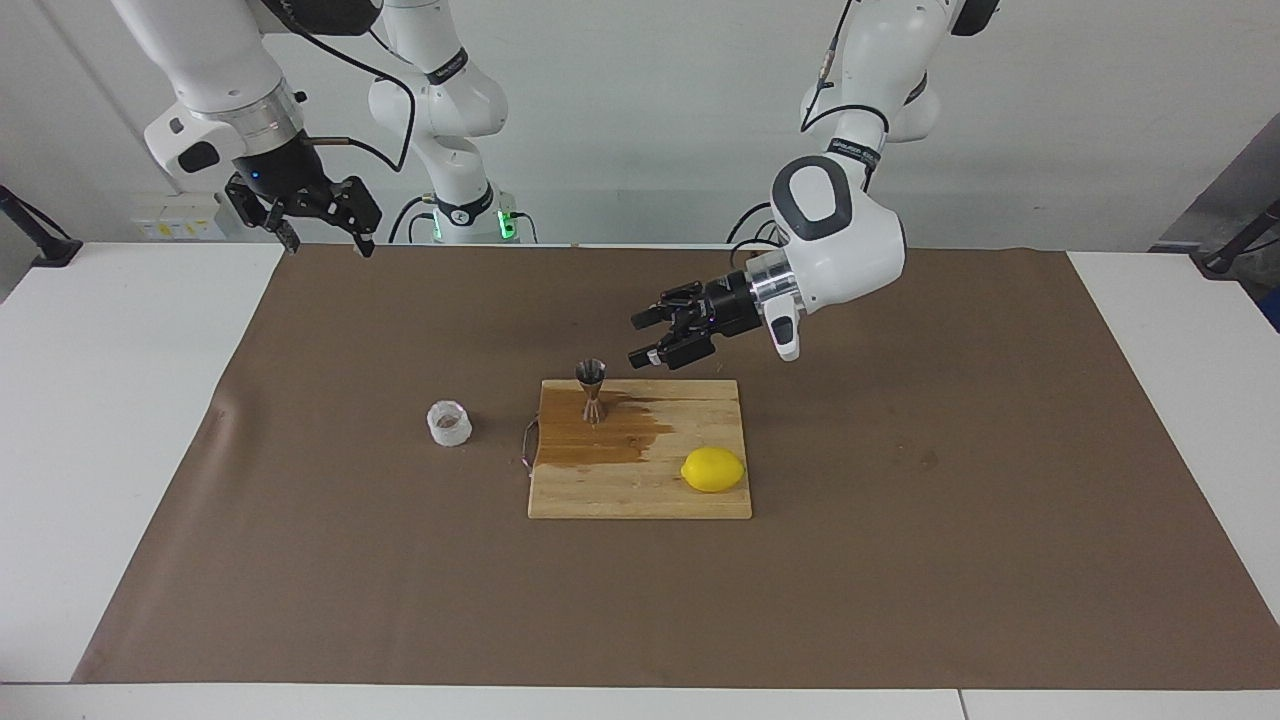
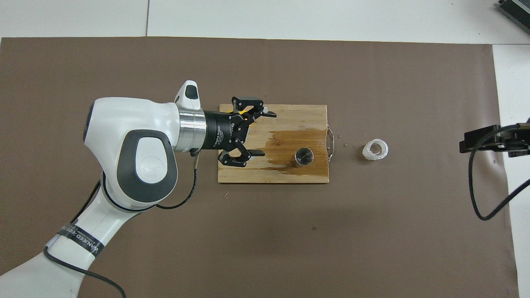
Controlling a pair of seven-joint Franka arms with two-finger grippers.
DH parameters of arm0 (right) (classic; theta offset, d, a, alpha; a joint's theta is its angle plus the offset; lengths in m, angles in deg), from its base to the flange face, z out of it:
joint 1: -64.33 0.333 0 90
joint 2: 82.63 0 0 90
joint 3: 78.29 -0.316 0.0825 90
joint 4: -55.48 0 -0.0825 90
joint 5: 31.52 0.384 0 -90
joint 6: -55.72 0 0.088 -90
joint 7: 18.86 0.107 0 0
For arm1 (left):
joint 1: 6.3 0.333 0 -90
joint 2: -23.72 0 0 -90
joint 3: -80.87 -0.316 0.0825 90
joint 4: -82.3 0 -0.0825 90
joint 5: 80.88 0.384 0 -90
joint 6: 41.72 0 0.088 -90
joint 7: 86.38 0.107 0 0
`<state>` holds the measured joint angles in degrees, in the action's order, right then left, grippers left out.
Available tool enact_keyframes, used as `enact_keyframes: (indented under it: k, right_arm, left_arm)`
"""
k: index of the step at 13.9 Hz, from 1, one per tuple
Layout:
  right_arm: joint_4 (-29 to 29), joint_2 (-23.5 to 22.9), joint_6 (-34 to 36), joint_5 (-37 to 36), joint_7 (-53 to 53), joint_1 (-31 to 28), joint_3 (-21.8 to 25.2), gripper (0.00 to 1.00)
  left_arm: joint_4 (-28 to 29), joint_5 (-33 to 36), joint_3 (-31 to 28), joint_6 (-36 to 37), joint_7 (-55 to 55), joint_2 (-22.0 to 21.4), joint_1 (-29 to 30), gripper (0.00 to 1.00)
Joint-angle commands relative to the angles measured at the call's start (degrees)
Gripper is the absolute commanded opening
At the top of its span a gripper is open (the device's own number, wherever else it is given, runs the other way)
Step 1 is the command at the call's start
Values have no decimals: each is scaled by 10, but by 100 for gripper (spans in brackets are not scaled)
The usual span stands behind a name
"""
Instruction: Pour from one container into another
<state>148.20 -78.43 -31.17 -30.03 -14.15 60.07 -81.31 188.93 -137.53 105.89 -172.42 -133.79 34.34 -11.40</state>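
left gripper: my left gripper (image 1: 648, 336) hangs in the air over the cutting board (image 1: 640, 480), fingers spread apart, nothing between them; from overhead (image 2: 260, 133) it covers the board's end toward the left arm
left arm: I see it come in slanting down from its own end, wrist turned so the gripper points along the counter toward the right arm's end
jigger: small steel jigger (image 1: 591, 390) stands upright on the board, at the corner nearest the robots and toward the right arm's end; from above I see its round open mouth (image 2: 303, 157); clear of the left gripper, not touched
cup: translucent ribbed cup (image 1: 449, 423) sits upright on the brown mat, off the board, toward the right arm's end; mouth up (image 2: 375, 150); near the board's metal handle (image 2: 330, 137) but apart from it
wet patch: dark wet stain (image 1: 610, 440) across the board around the jigger; a few drops on the mat between handle and cup
lemon: lemon (image 1: 712, 469) on the board, corner farther from the robots, toward the left arm's end; mostly hidden under the gripper in the overhead view
right gripper: my right gripper (image 1: 322, 240) waits raised over the counter at the right arm's end, fingers apart, empty
counter: white counter (image 1: 120, 400) with brown mat (image 1: 900, 560) over most of it
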Motion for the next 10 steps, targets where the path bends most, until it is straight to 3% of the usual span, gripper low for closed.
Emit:
enact_keyframes:
  k: [1,4,8,10]
  right_arm:
    - [0,5,2,9,1,-9,-4,100]
    - [0,5,2,9,1,-9,-4,100]
    - [0,5,2,9,1,-9,-5,100]
    - [0,5,2,9,1,-9,-4,100]
  left_arm:
    - [-5,127,-3,29,-1,-21,7,100]
    - [-12,286,-2,69,6,-41,7,100]
    - [-12,410,-3,125,85,-78,10,100]
    - [-12,452,-3,148,152,-89,38,100]
